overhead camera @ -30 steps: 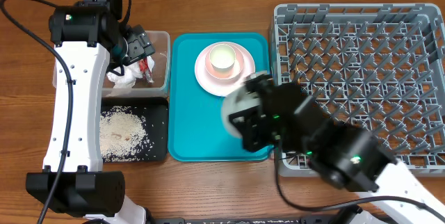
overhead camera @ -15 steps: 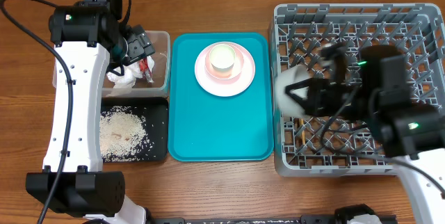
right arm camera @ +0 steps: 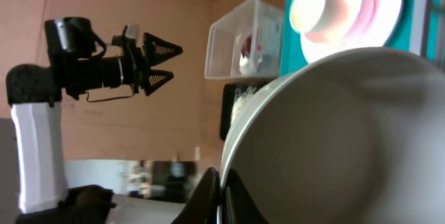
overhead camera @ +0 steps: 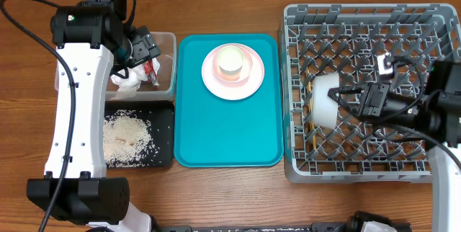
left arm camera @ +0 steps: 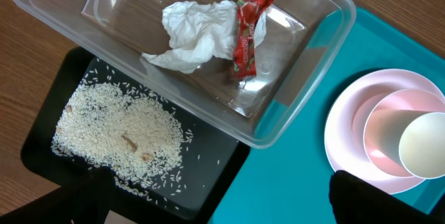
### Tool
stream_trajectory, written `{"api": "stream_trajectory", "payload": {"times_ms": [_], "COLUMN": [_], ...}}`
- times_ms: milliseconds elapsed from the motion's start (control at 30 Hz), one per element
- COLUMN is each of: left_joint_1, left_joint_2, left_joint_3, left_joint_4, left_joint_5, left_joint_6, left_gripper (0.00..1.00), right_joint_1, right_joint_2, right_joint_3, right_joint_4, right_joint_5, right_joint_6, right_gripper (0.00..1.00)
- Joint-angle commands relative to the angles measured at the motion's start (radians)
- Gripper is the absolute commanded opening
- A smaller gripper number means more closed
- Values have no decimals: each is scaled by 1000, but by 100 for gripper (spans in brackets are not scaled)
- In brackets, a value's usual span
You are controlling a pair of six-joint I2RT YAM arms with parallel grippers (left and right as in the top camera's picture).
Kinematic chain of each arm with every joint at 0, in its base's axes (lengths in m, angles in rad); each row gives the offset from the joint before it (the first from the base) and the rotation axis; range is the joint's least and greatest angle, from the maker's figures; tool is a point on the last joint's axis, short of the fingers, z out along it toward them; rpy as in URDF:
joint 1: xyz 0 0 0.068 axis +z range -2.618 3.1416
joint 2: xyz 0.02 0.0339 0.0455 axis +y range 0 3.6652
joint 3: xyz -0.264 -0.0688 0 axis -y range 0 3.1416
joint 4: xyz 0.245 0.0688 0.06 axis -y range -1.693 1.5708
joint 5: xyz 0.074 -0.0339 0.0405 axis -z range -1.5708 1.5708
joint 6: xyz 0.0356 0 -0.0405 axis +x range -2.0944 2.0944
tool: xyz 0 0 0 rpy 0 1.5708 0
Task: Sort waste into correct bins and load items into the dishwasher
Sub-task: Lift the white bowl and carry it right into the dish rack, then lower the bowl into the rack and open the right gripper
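White bowl over grey rack, rim between jaws (seen from wrist)

Left arm: white link, black joint housings, green LED near the top left, black cable looping down the left edge, black base block bottom left. Left gripper: black, pointed triangular fingers. Right arm: black housings, thin black cables, white link at the lower right.
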Motion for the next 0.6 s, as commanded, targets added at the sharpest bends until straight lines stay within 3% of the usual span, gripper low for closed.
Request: {"api": "stream_trajectory", "payload": {"times_ms": [0,200,567], "left_joint_1": [0,0,0], "left_joint_2": [-2,-2,-2], "left_joint_3": [7,7,7], "left_joint_4": [2,2,2], "left_joint_5": [-9,-10,-9], "left_joint_6": [2,2,2], "left_gripper": [100,100,100], "right_joint_1": [-12,-12,-12], "right_joint_2": [32,100,164], "right_joint_3": [-81,-211,-284], "right_joint_4": [9,14,35], "right_joint_5": [-142,-339,-172], "right_joint_6": [-81,-217,-268], "right_gripper": [4,4,4]}}
